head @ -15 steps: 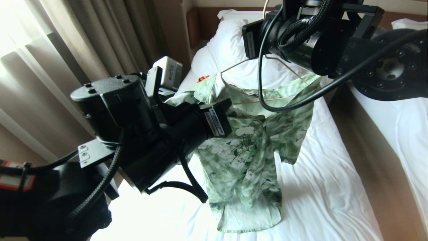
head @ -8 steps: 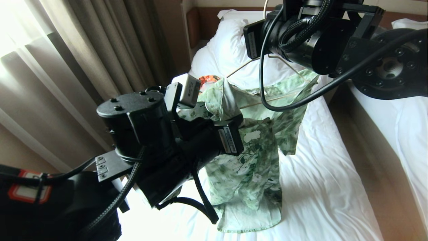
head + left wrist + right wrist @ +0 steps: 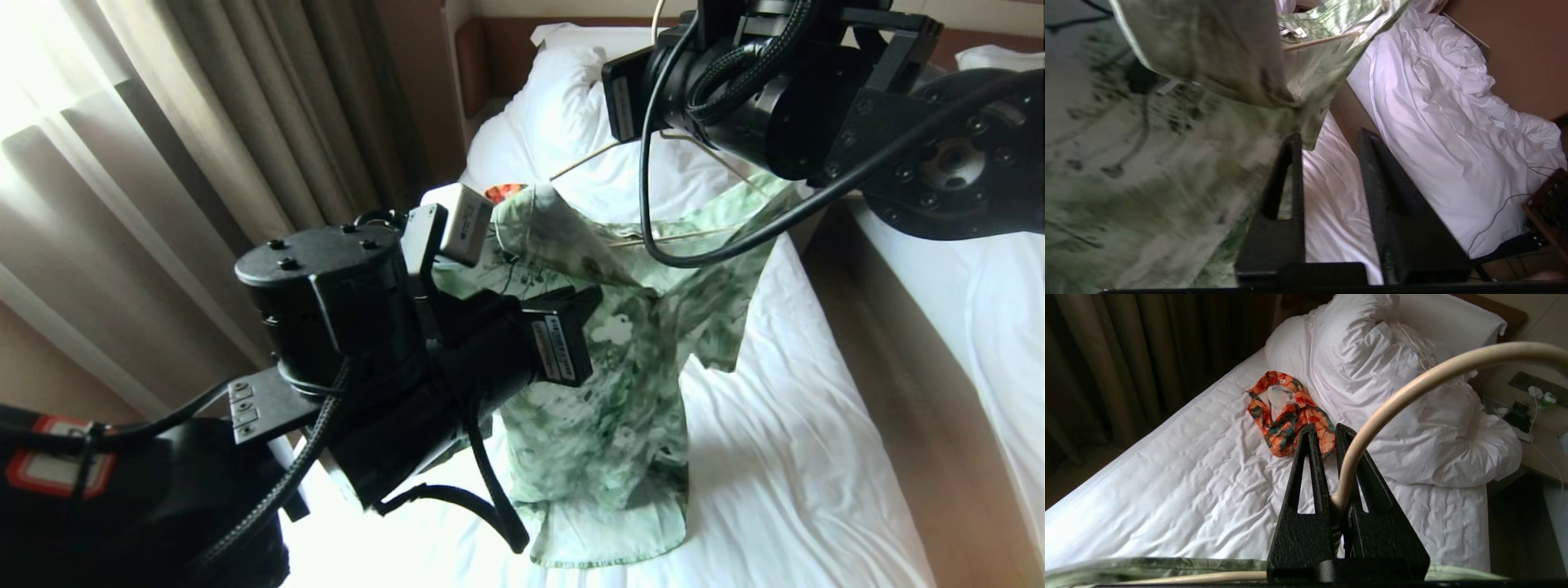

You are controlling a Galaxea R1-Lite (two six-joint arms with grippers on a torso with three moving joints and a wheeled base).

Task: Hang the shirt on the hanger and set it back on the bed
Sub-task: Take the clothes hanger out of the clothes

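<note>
- My right gripper point(image 3: 1327, 437), upper right of the head view, is pinched on the neck of the cream wire hanger point(image 3: 653, 237), hook curving above
- The pale green floral shirt point(image 3: 620, 367) hangs from it at frame centre, hem trailing on the white bed point(image 3: 800, 457)
- My left gripper point(image 3: 1327, 163), lower centre of the left wrist view, stands parted beside the shirt's edge, gripping nothing
- Handling, as I judge it: the shirt is light, limp and liable to slide off the thin wire; take it at collar or shoulder seam
- The hanger is stiff but springy; grip at the twisted neck
- An orange floral garment point(image 3: 1286, 412) lies by the duvet point(image 3: 1412, 416)
</note>
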